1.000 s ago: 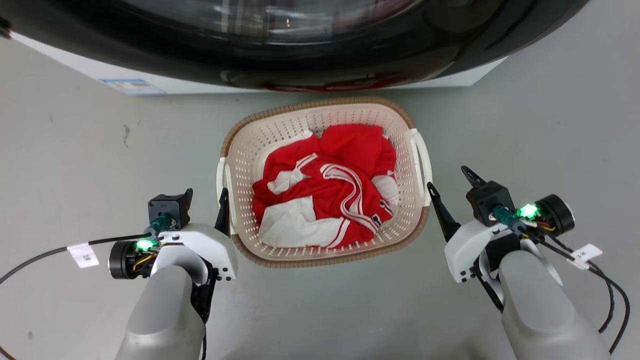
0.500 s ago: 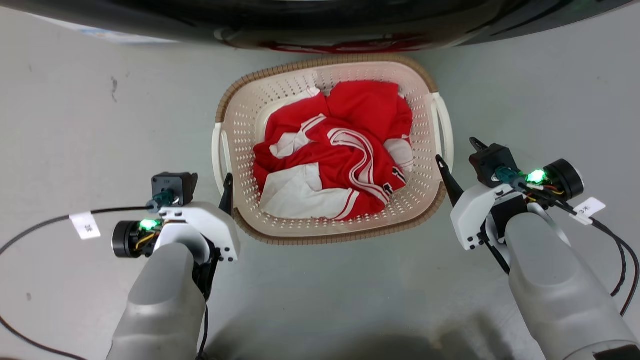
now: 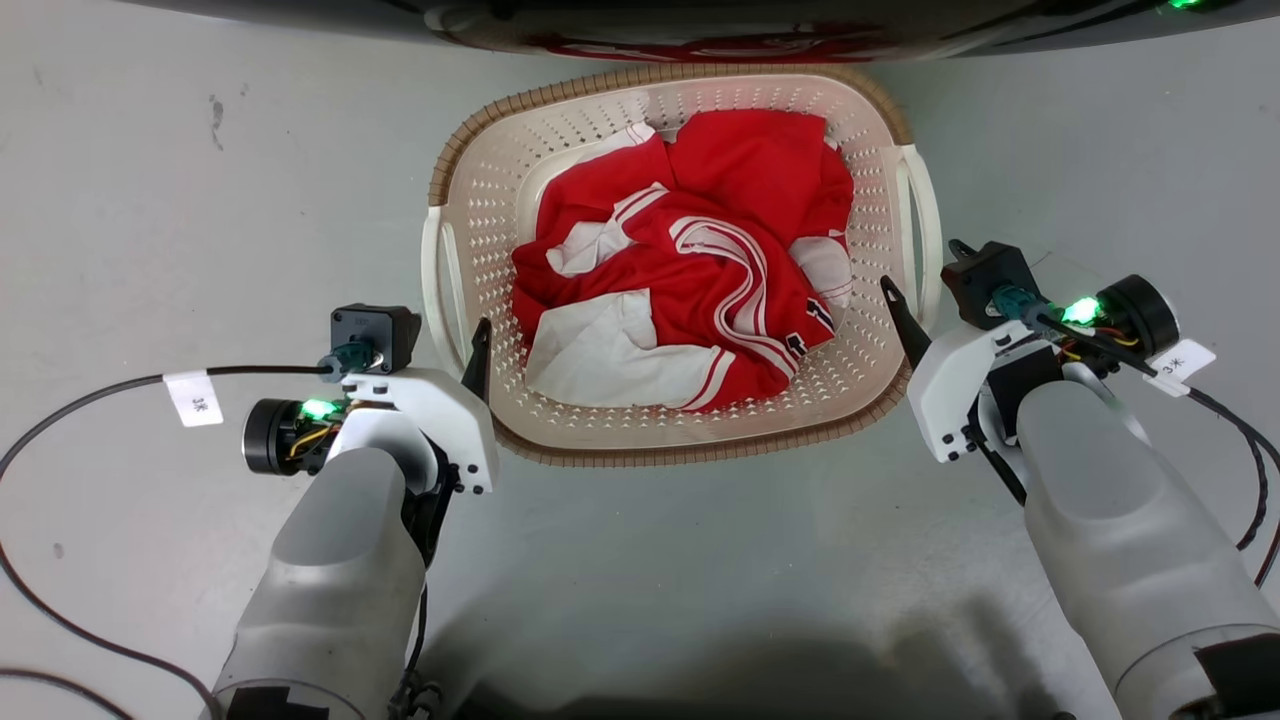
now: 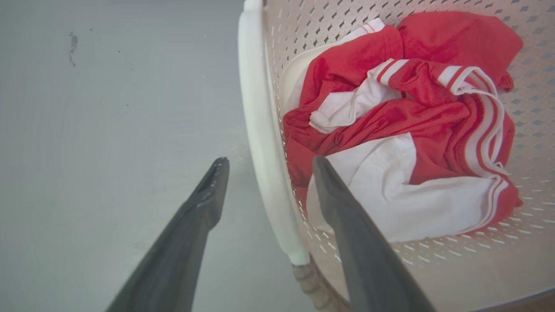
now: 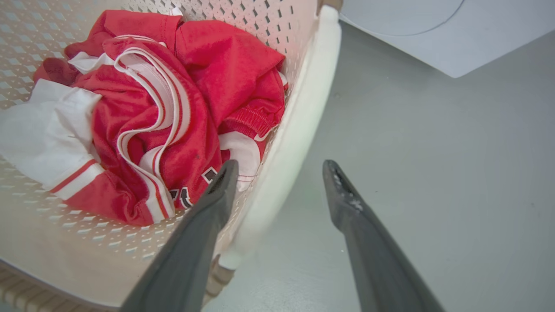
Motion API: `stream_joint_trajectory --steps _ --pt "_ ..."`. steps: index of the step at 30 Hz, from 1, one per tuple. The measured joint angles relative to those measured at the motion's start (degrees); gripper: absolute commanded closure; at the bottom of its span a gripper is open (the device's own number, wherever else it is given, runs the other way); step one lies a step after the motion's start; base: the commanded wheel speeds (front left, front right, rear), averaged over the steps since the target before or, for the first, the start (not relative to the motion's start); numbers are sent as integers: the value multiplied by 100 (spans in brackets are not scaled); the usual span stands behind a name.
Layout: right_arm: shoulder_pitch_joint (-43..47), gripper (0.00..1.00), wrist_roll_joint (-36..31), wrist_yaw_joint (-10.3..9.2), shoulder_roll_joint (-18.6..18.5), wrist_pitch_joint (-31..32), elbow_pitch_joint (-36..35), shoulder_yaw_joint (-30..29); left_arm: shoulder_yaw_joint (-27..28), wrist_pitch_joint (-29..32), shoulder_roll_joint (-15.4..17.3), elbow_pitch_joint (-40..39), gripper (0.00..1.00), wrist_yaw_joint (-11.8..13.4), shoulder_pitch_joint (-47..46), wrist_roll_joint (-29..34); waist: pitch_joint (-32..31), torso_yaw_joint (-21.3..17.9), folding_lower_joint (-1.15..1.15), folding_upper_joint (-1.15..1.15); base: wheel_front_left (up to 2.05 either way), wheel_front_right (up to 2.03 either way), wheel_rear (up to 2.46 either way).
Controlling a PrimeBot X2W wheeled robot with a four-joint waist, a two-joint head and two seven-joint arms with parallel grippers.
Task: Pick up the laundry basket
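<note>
Straddling the white side handles (image 3: 430,280) of the cream-white perforated plastic laundry basket (image 3: 480,200) with fingers spread: left end effector (image 4: 267,167) at the left one, right end effector (image 5: 281,167) at the right. Sitting on grey floor (image 3: 200,200) near dark washer door (image 3: 1000,25), holding crumpled red-and-white garment (image 3: 700,290).

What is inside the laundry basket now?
The laundry basket holds crumpled red and white clothing, lying on its bottom. Whether it is one garment or several, and whether anything lies under it, cannot be seen: the cloth covers that.

Left end effector (image 4: 269,160), fingers apart, straddles the handle (image 4: 256,108) of the laundry basket (image 4: 295,34)
</note>
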Motion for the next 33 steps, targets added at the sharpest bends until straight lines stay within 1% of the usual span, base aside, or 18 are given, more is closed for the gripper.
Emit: stream_joint_trajectory --steps 6,7,8,9,14,20,27,33 --pt "-194 0 -133 0 2 0 245 -64 -123 0 -10 132 0 -18 -145 -42 97 16 0 0 0 0 0" --pt "-213 33 -152 0 2 0 278 -73 -155 0 -11 152 8 -18 -160 -42 108 19 0 0 0 0 0" --pt "-221 78 -163 0 3 0 255 -87 -181 0 -13 164 71 -18 -172 -42 121 21 0 0 0 0 0" --pt "-244 100 -176 0 4 -1 260 -92 -202 0 -16 171 100 -19 -186 -43 128 22 0 0 0 0 0" --pt "-270 100 -225 0 55 1 343 -157 -283 0 -76 257 100 -35 -224 -112 81 27 0 0 0 0 0" --pt "-248 100 -269 0 67 0 499 -203 -386 1 -75 375 100 -35 -211 -198 -144 29 0 0 0 0 0" --pt "-87 100 -254 0 110 29 727 -147 -624 48 -77 560 100 -35 -32 -439 -598 -9 0 0 0 0 0" --pt "185 100 -18 0 123 157 825 40 -902 280 -79 621 100 -34 241 -698 -1135 -76 0 0 0 0 0"
